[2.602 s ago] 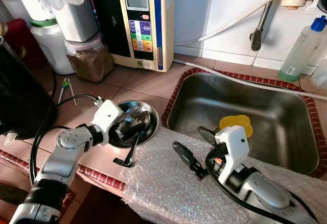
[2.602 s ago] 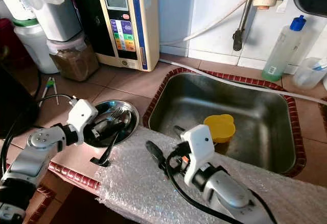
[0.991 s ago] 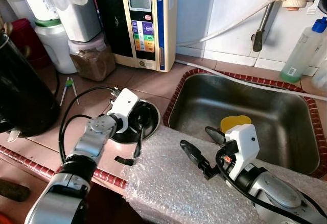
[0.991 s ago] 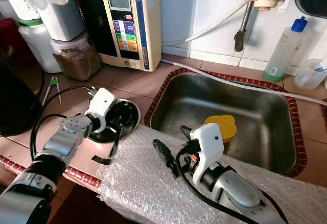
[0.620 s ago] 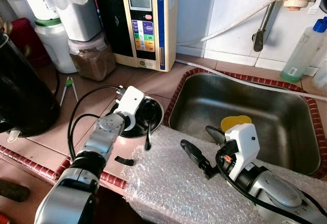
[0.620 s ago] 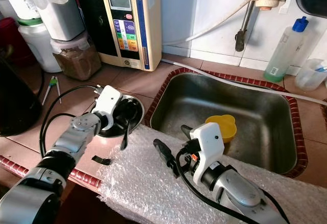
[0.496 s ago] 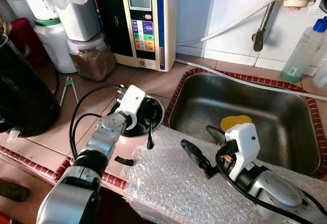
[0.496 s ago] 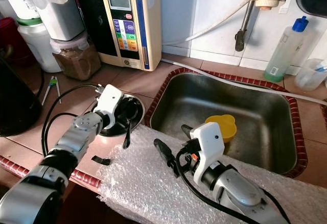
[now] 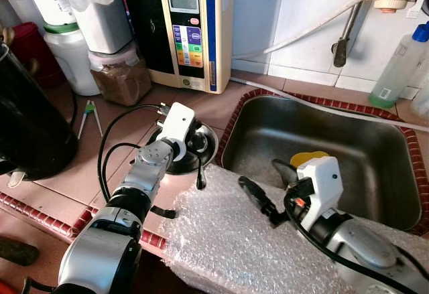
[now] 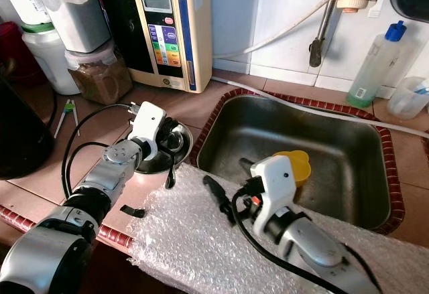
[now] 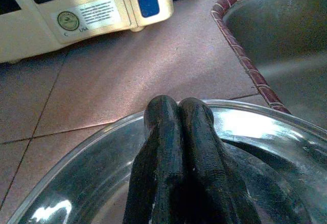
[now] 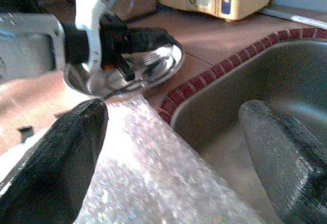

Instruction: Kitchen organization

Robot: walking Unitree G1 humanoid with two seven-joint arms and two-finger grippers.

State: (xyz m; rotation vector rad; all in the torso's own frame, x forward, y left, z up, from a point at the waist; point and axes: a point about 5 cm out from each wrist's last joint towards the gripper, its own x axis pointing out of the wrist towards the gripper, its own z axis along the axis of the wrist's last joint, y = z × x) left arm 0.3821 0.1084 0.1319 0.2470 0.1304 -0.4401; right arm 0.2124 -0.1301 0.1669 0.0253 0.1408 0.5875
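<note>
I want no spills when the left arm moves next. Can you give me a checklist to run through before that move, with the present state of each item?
1. Left gripper fingers shut: ok, pressed together over the steel bowl.
2. Utensil secured: no; it rests in the bowl, gripper empty.
3. Landing spot free: ok, bubble wrap beneath the utensil's tip is bare.
4. Right gripper out of the way: ok, open, above the wrap's sink edge.
5. Bowl stable: ok, flat on the counter.

Head cameras look down; both wrist cameras share the steel bowl (image 11: pixel 265 127).
</note>
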